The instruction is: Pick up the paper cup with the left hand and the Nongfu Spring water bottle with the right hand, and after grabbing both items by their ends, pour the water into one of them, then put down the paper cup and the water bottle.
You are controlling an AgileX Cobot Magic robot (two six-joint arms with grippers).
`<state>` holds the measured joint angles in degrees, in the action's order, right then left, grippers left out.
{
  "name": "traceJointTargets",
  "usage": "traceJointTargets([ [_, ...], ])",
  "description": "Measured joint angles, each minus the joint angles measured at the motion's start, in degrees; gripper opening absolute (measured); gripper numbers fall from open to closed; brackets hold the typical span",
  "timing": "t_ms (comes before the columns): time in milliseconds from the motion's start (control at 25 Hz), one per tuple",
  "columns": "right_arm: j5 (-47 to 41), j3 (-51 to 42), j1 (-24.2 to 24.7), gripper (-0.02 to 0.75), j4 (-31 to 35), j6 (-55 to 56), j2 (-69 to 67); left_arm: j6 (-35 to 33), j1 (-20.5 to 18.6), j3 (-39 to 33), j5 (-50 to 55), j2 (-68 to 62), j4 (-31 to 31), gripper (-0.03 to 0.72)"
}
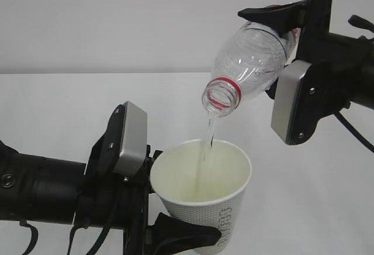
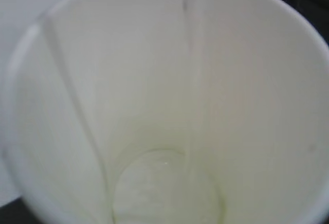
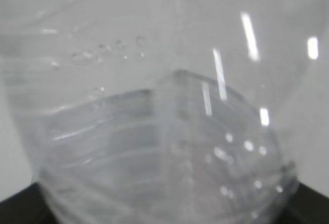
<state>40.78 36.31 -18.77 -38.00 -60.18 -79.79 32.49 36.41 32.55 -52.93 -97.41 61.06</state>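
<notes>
The left tool (image 1: 153, 208) is pinching the paper cup (image 1: 204, 193) low, above the tabletop (image 1: 70, 109). The water (image 1: 208, 135) is falling in from the Nongfu Spring water bottle (image 1: 248, 62), pinched by the right tool (image 1: 283, 38). Drifting sideways could be spilling it.

the exterior view looks down at a slant over the counter (image 1: 70, 109) from close by, side-on to both arms. the left wrist view stares straight down into the paper cup (image 2: 154, 131), very near. the right wrist view presses against the water bottle (image 3: 164, 147), blurred. cup and bottle appear also in the exterior view.
</notes>
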Motion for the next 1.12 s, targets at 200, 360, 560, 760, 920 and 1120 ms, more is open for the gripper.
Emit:
traceJointTargets([
  [200, 0.0, 0.0, 0.0, 0.521, 0.0, 0.0, 0.0, 0.0, 0.0, 0.0, 0.0, 0.0, -0.08, 0.516],
  [360, 0.0, 0.0, 0.0, 0.521, 0.0, 0.0, 0.0, 0.0, 0.0, 0.0, 0.1, 0.0, -0.08, 0.516],
  [560, 0.0, 0.0, 0.0, 0.521, 0.0, 0.0, 0.0, 0.0, 0.0, 0.0, 0.1, 0.0, -0.08, 0.513],
  [760, 0.09, 0.0, 0.0, 0.521, 0.0, 0.0, 0.0, 0.0, 0.0, 0.0, 0.1, 0.0, -0.08, 0.513],
  [920, 0.09, 0.0, 0.0, 0.521, 0.0, 0.0, 0.0, 0.0, 0.0, 0.0, 0.1, 0.0, -0.08, 0.513],
  [1120, 0.09, 0.0, 0.0, 0.521, -0.1, 0.0, 0.0, 0.0, 0.0, 0.0, 0.1, 0.0, -0.08, 0.513],
])
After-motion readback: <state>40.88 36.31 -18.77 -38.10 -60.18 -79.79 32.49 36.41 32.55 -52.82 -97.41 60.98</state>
